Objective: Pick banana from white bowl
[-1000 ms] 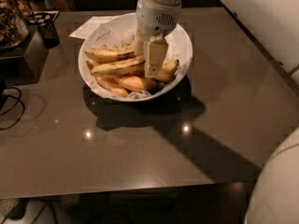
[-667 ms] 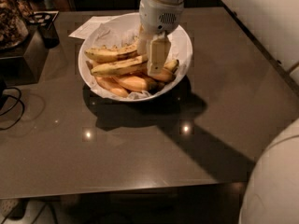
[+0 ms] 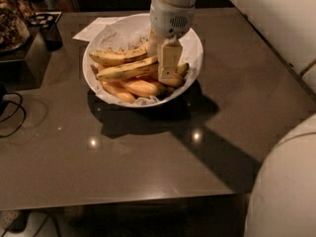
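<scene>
The white bowl (image 3: 195,43), lined with crumpled white paper, stands on the dark table at the back centre. The banana (image 3: 126,71), long, fairly straight and speckled, lies across the middle of the bowl. A shorter curved speckled banana (image 3: 118,57) lies just behind it. Smooth orange-yellow bananas (image 3: 140,87) lie in front of it. My gripper (image 3: 163,58) reaches down from above into the bowl's right half, at the right end of the long banana. The tip of that banana is hidden behind the gripper.
The dark glossy table (image 3: 148,152) extends in front of the bowl. A dark box (image 3: 22,53) and a black cable (image 3: 10,115) are at the left. A white paper sheet (image 3: 94,29) lies behind the bowl. Part of my white body (image 3: 286,186) fills the lower right corner.
My gripper has shifted very slightly to the right inside the bowl. The bananas and the bowl have not moved.
</scene>
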{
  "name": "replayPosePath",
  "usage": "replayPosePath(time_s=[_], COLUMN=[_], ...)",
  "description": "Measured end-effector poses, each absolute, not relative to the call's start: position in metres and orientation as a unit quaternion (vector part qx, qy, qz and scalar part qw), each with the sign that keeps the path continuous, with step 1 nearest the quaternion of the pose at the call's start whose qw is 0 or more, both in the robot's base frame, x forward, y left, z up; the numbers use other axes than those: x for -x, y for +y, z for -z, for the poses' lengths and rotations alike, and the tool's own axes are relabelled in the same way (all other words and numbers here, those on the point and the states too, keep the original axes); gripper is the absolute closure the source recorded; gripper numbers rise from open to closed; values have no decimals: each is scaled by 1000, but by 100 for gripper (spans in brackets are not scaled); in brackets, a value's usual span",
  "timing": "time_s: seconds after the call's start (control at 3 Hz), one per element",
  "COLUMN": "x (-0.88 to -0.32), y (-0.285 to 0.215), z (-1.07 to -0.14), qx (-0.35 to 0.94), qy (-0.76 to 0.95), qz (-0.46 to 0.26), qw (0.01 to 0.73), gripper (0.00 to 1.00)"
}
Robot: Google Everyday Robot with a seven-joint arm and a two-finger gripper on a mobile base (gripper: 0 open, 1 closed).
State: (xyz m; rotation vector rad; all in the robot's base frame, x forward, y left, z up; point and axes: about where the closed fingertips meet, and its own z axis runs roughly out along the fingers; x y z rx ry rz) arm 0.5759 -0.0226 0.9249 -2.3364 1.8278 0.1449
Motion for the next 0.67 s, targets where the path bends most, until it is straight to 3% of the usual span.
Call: replayPosePath(time_s=[0.67], x=[-577], y=[-22], z=[-926], qx=[784], qy=[613], qz=[-51], qw=[80], gripper=[43])
